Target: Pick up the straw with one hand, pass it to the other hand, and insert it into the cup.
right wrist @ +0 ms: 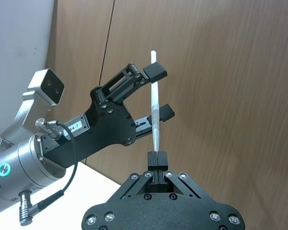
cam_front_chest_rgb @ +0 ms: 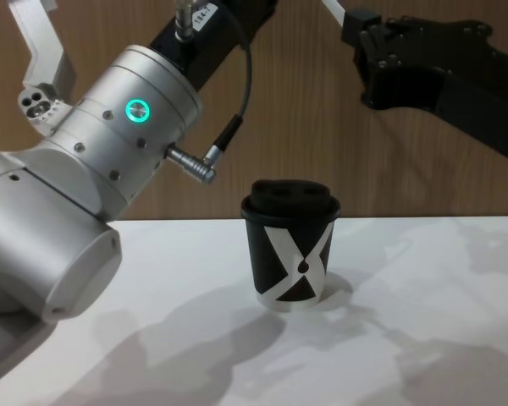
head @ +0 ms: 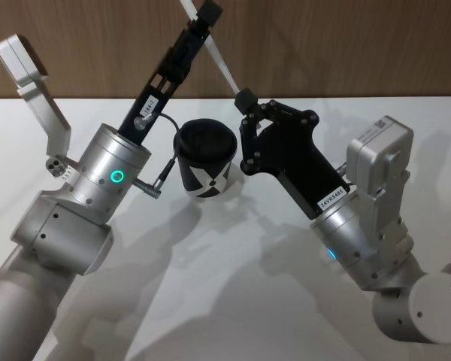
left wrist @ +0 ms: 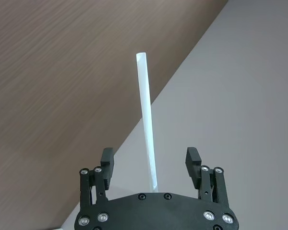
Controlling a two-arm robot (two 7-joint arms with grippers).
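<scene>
The thin white straw (head: 224, 69) slants up above the table, and my right gripper (head: 246, 99) is shut on its lower end. In the right wrist view the shut fingertips (right wrist: 157, 158) pinch the straw (right wrist: 156, 125), which stands up from them. My left gripper (head: 208, 13), on the silver wrist with the green ring light, is open higher up, with a finger on either side of the straw (left wrist: 146, 120) and gaps on both sides. The black cup (head: 203, 162) with the white X and domed lid stands upright on the table below both grippers, also seen from the chest (cam_front_chest_rgb: 292, 254).
The white table (head: 233, 301) spreads around the cup. A wood-panelled wall (head: 346, 45) rises behind it. My left arm's silver wrist (cam_front_chest_rgb: 135, 110) looms large at the chest view's left, and the right arm's black gripper (head: 376, 218) sits at the upper right.
</scene>
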